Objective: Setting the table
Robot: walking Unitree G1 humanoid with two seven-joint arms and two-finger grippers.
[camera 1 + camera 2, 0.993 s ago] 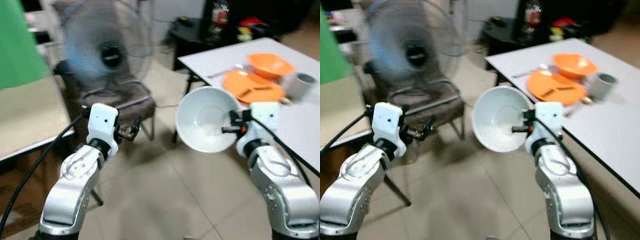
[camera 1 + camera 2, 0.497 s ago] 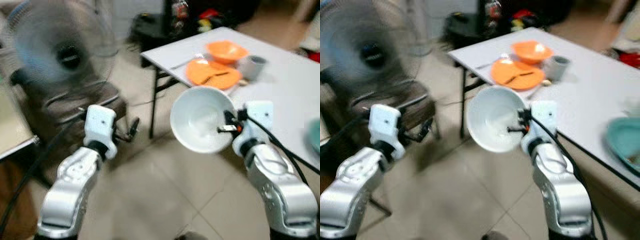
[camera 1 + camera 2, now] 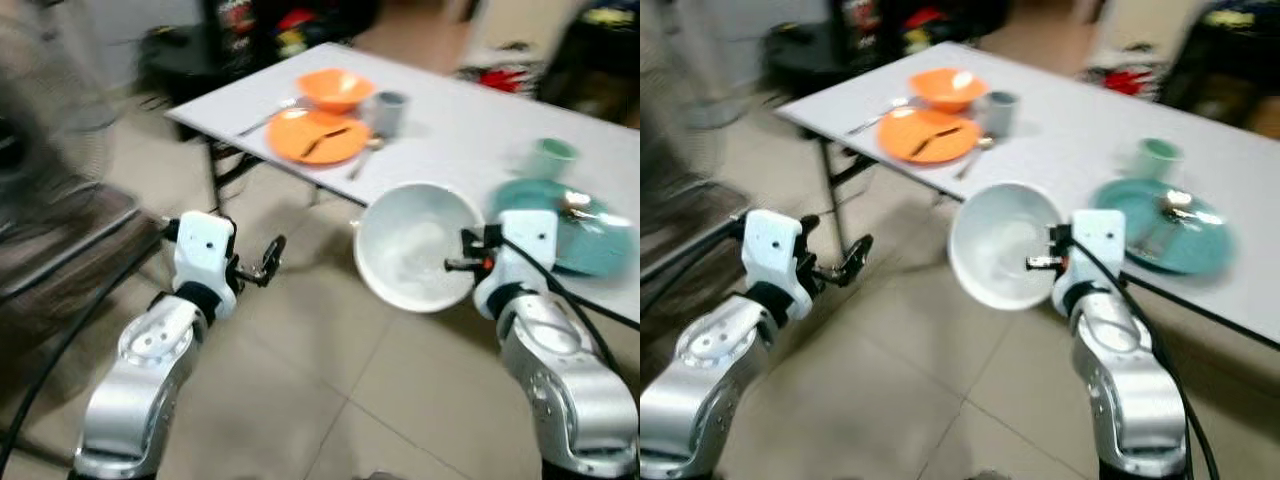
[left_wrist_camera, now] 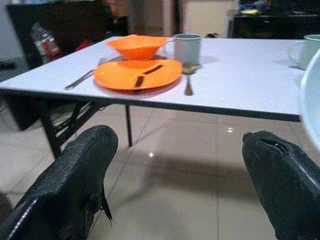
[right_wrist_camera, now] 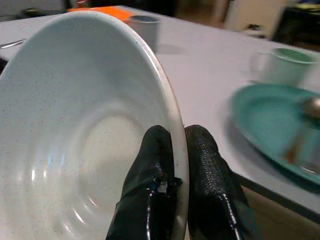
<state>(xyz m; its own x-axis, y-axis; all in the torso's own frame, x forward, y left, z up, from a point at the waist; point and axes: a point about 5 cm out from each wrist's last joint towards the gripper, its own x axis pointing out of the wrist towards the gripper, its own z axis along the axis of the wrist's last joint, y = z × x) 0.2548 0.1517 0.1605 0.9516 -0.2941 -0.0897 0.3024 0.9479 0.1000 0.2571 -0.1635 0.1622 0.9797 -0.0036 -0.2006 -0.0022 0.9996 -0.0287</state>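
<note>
Step in hand: carrying the white bowl (image 3: 417, 246) to the table (image 3: 1080, 140) to set it at a place; judged from the task, not yet put down.
Right gripper (image 5: 175, 165): clenched on the bowl's rim, one finger inside and one outside, as the right wrist view shows.
Bowl: held in the air off the table's near edge, tipped so its mouth faces back toward the robot and up; looks empty.
Left gripper (image 4: 175, 165): released, fingers wide apart, holding nothing, pointed at the table from over the floor.
Orange setting: plate (image 3: 314, 136), bowl (image 3: 335, 89) and grey cup (image 3: 388, 111) at the far left end, with cutlery beside and on the plate.
Teal setting: teal plate (image 3: 1165, 237) with a spoon on it and a green cup (image 3: 1154, 158) behind; no bowl is seen here, so this is likely the bowl's place.
Doing it well: close up to the table edge first; level the bowl before lowering, since a rim pinch lets it swing.
Placement: aim for bare table just beside the teal plate, clear of the green cup.
Release: open the fingers only once the base sits flat.
Risk: rim striking the table edge or plate; the head views are blurred, so settle before placing.
</note>
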